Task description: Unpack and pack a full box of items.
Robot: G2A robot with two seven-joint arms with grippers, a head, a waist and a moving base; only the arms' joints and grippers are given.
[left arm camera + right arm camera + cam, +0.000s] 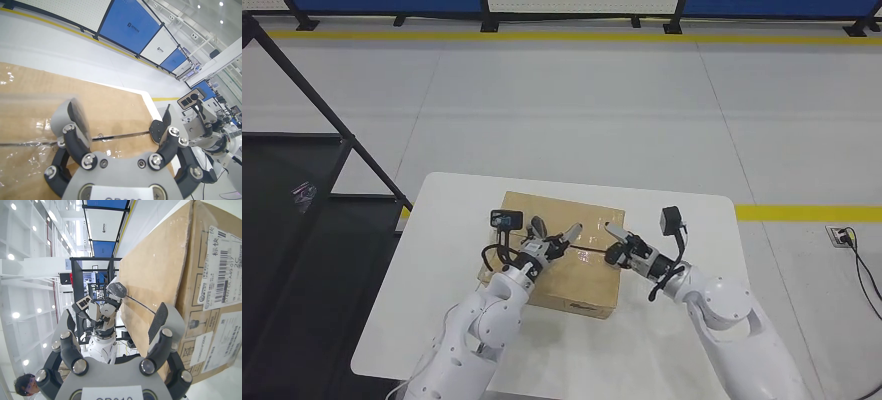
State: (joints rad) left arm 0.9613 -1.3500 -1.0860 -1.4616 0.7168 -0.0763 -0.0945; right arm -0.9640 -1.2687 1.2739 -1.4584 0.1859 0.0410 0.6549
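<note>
On the white surface (682, 330) ahead of me sits the cardboard box (582, 290). It is closed, its two top flaps meeting along a seam (122, 134) that runs across from my left side to my right. Clear tape (28, 144) lies crinkled over the part of the seam near my left tool (121, 117). I judge that opening the box turns on that seam: it lies just beneath my left tool, and its long axis points toward my right tool (115, 321). My left arm is bent in over the box top, tool roughly level, jaws spread wide and holding nothing. My right arm comes in at the box's right end, its tool also wide apart and empty, one finger over the flap near the seam's end.
</note>
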